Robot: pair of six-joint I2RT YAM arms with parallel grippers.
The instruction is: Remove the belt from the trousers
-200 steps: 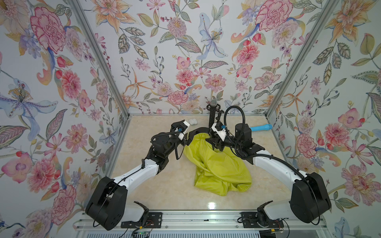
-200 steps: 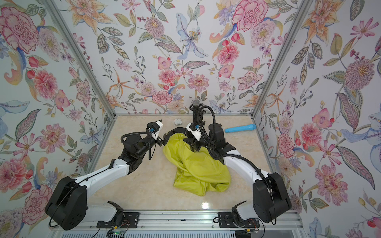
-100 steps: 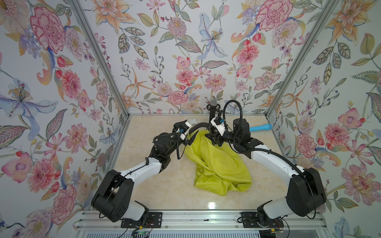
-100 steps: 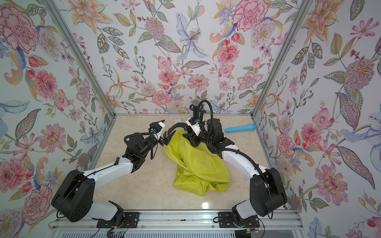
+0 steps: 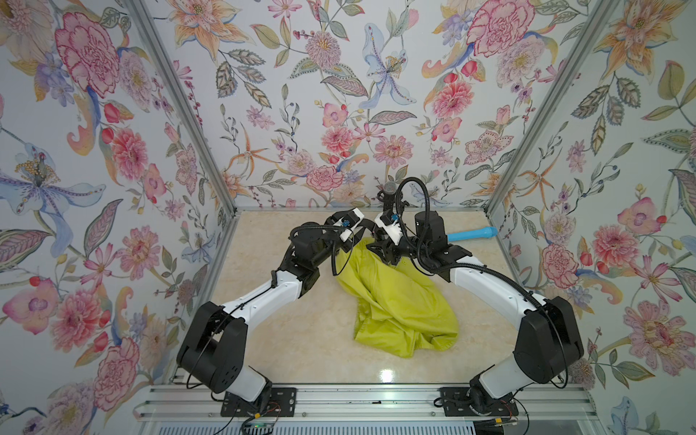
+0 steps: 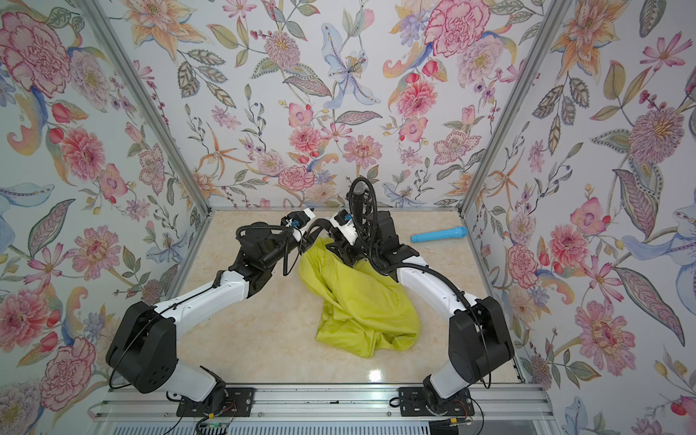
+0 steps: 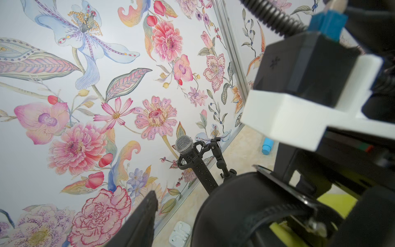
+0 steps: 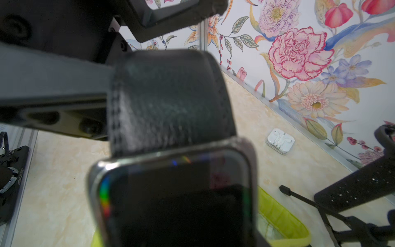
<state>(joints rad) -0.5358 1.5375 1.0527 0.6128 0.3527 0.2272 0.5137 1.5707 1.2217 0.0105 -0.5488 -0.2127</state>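
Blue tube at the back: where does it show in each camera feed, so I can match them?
In a top view: the blue tube lies far back on the robot's right side.
In a top view: the tube in the same place.
Left wrist: just one end, beside the white mount.
Right wrist: not in it.
Shared landmark: the microphone, in all four; right wrist shows only its black body.
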